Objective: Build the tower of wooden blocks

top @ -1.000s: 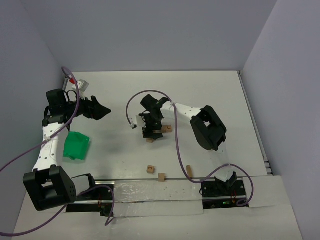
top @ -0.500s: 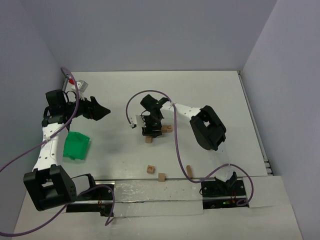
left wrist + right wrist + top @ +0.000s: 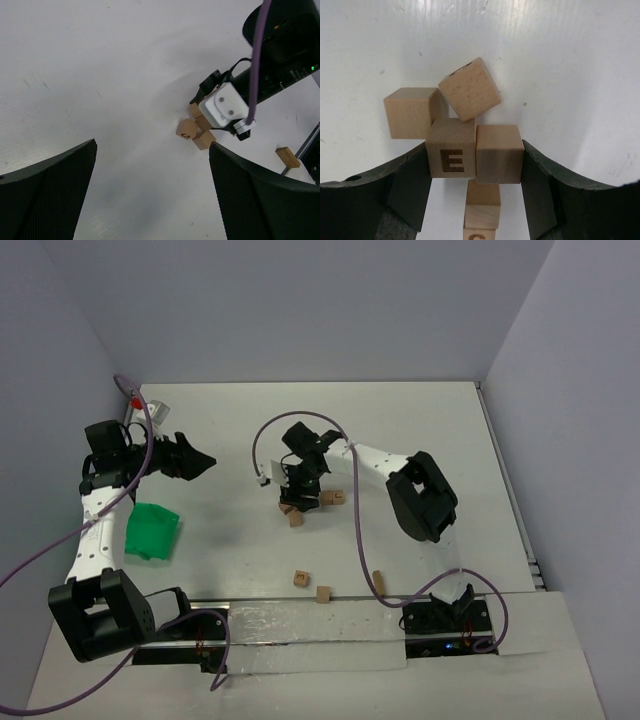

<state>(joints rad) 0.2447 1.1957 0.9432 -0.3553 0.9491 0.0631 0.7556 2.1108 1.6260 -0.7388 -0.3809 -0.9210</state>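
My right gripper is shut on two wood blocks side by side, one marked E and one plain, with a finger pressed on each outer face. Just beyond them lie a tilted block and a flat one. Another block shows between the fingers behind the pair. From above, this gripper hangs over the cluster, with blocks beside it. No neat tower shows. My left gripper stands open and empty far to the left, its fingers wide apart.
A green tray sits by the left arm. Two loose blocks and a thin wooden piece lie near the front rail. Walls enclose the table on three sides.
The right gripper has closed onto the two side-by-side blocks and shifted slightly. The left arm has drawn back a little to the left.
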